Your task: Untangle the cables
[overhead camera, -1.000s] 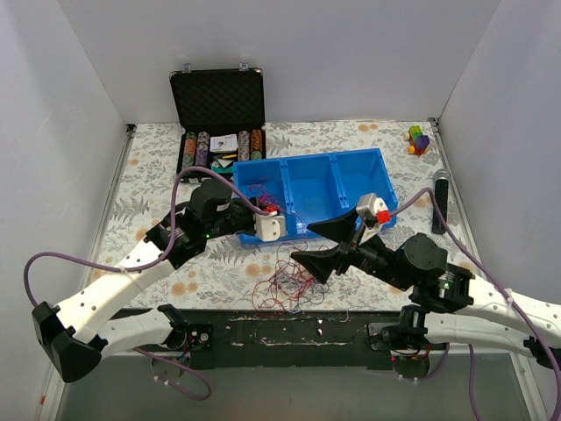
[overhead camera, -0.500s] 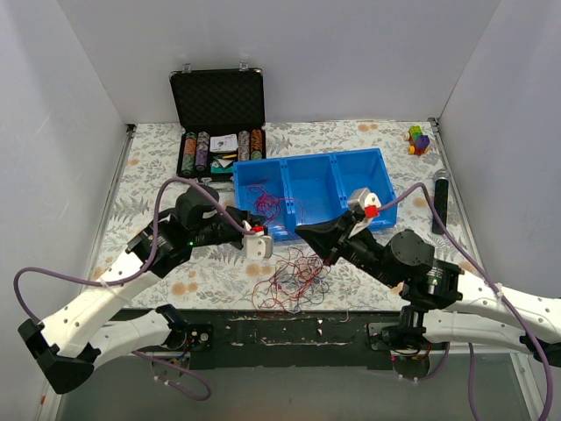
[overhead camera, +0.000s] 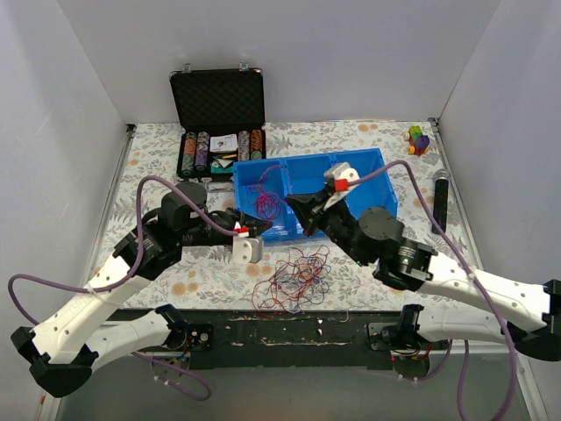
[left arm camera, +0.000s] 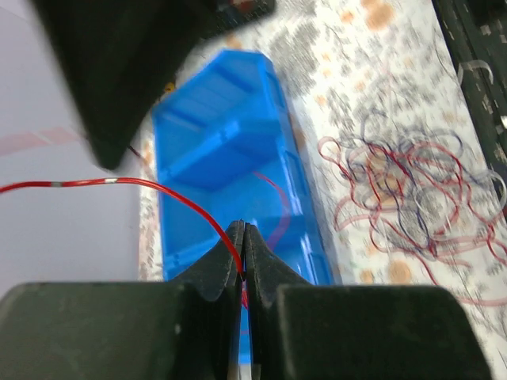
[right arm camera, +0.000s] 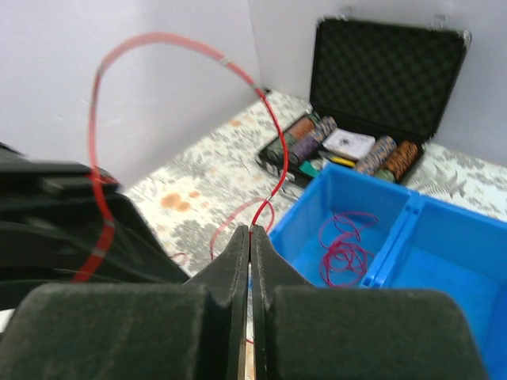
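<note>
Most of the cables lie as a loose tangle of red, dark and pale strands on the table, just in front of the blue bin and between the two arms. The left wrist view shows the same heap beside the bin. A small coil of reddish cable sits in the bin's leftmost compartment, also seen from the right wrist.

One red cable is lifted clear of the heap. The left gripper is closed on it, the strand entering right between the pressed fingertips. The right gripper, over the bin's left part, is closed too. In its wrist view the red cable rises from the closed tips and arcs high toward the left. The two grippers are near each other, tips facing.

Behind the bin an open black case of poker chips stands on the table. A small stack of coloured blocks sits at the far right corner, and a dark cylindrical object lies right of the bin.
</note>
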`<action>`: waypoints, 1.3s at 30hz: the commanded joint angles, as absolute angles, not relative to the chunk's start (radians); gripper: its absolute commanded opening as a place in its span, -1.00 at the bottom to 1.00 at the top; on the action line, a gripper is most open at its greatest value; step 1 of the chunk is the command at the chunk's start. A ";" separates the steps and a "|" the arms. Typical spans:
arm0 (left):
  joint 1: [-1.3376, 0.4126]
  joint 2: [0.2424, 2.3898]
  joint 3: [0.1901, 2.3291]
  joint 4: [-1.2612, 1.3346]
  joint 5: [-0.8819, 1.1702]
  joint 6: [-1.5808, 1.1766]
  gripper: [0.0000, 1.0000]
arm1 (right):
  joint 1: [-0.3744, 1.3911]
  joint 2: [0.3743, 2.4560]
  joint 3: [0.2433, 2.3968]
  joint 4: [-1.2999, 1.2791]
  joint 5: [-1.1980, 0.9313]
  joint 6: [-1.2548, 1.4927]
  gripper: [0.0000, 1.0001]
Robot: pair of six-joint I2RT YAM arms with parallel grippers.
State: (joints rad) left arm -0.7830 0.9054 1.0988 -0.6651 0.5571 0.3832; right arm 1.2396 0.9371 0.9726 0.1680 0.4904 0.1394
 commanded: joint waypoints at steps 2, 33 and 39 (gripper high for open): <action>-0.788 0.899 1.131 -0.346 0.585 0.062 -1.00 | 1.115 1.040 0.974 0.239 0.410 0.190 -0.97; -0.787 0.943 1.083 0.031 0.371 -0.319 -1.00 | 1.094 1.042 0.868 0.482 0.008 0.333 -0.47; -0.788 0.948 1.088 0.052 0.367 -0.331 -1.00 | 1.094 1.057 0.864 0.529 -0.021 0.351 -0.23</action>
